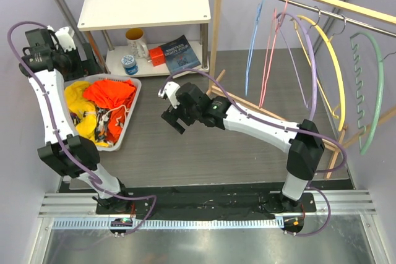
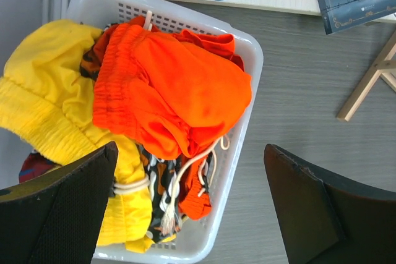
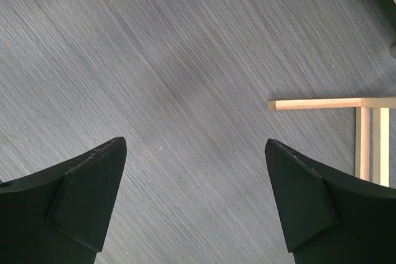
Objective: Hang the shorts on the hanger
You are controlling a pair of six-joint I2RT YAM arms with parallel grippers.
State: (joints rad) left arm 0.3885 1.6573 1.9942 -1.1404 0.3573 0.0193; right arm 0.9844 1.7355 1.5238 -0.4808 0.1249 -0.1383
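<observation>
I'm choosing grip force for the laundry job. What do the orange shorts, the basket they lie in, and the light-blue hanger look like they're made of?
The shorts: soft matte woven fabric; they fold, with a ribbed waistband.
The basket: white, slightly glossy, probably plastic; rigid rim, perforated wall.
The hanger: thin light-blue rod, possibly coated wire or plastic; too thin to tell.

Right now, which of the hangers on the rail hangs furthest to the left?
The thin light-blue wire hanger. It hangs nearest the rack's wooden upright post, with the thin pink hanger, lilac curved hanger, yellow hanger and green hanger following rightward.
</observation>
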